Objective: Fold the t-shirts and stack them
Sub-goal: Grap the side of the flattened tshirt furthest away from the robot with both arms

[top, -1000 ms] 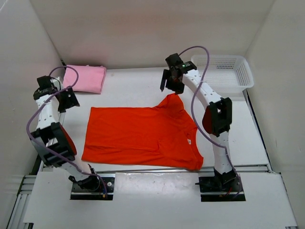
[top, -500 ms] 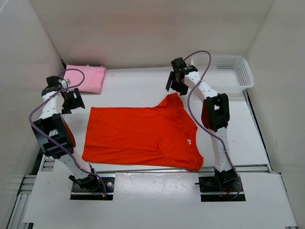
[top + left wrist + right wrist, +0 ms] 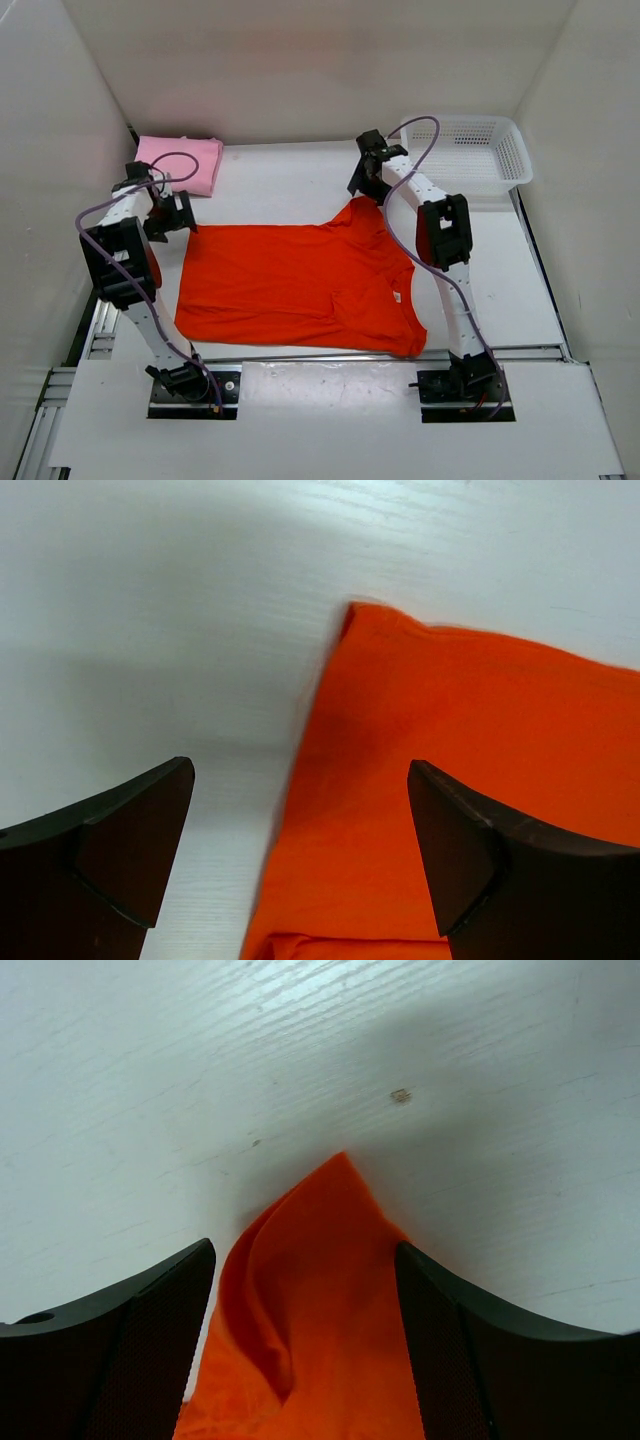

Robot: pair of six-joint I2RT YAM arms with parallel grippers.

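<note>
An orange-red t-shirt (image 3: 300, 285) lies spread flat on the white table. A folded light pink t-shirt (image 3: 180, 165) rests at the far left corner. My left gripper (image 3: 182, 214) hovers over the orange shirt's far left corner (image 3: 450, 770). It (image 3: 300, 790) is open wide, and the cloth's edge runs between its fingers (image 3: 130, 840). My right gripper (image 3: 366, 184) is at the tip of the shirt's far sleeve. It (image 3: 303, 1250) is open, with the raised orange sleeve tip (image 3: 320, 1290) lying between its pads (image 3: 470, 1350).
A white mesh basket (image 3: 480, 150) stands at the far right corner. White walls enclose the table on the left, back and right. Both arm bases sit on the near rail (image 3: 320, 375).
My left gripper has moved right and nearer, from beside the pink shirt to the orange shirt's far left corner, and its jaws have widened. My right gripper has moved down to the sleeve tip.
</note>
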